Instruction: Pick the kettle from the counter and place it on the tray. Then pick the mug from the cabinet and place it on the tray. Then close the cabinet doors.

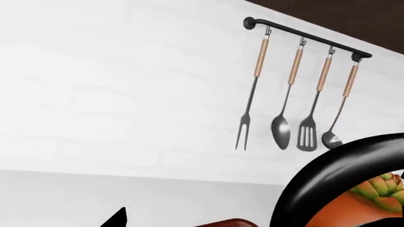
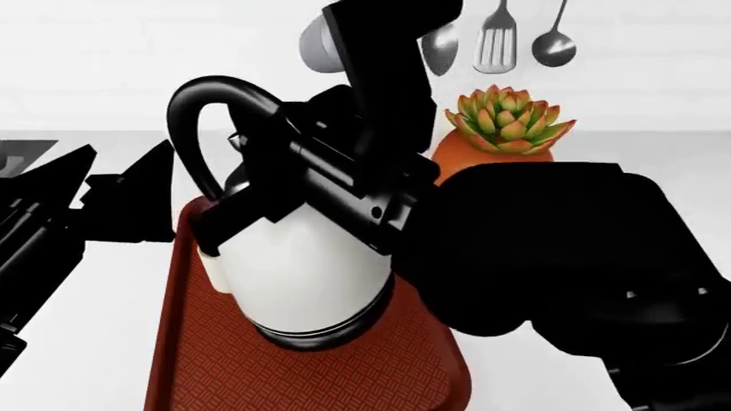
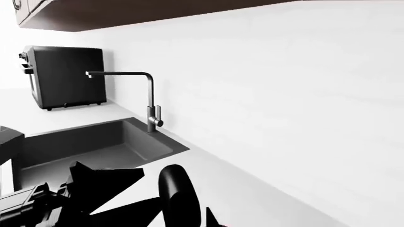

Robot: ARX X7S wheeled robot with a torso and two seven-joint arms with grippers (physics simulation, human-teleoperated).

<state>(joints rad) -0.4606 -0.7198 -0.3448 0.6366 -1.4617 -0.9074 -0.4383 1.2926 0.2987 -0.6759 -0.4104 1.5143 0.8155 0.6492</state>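
Tilting over the tray (image 2: 228, 377), white black-handled kettle (image 2: 303, 274).

One kettle (image 2: 303, 274), one tray (image 2: 228, 368) and one potted succulent (image 2: 506, 120) show in the head view. Four utensils hang on one rail (image 1: 303, 38): one fork (image 1: 247, 101), one spoon (image 1: 284, 101), one spatula (image 1: 311, 109), one ladle (image 1: 338, 111). One faucet (image 3: 142, 94), one sink (image 3: 94, 146), one toaster (image 3: 63, 75).

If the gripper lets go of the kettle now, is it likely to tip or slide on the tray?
The kettle looks tilted over the tray, so it may rock when the right gripper releases. Its tall handle puts weight high, which probably favours tipping. The tray's diamond texture should limit sliding.
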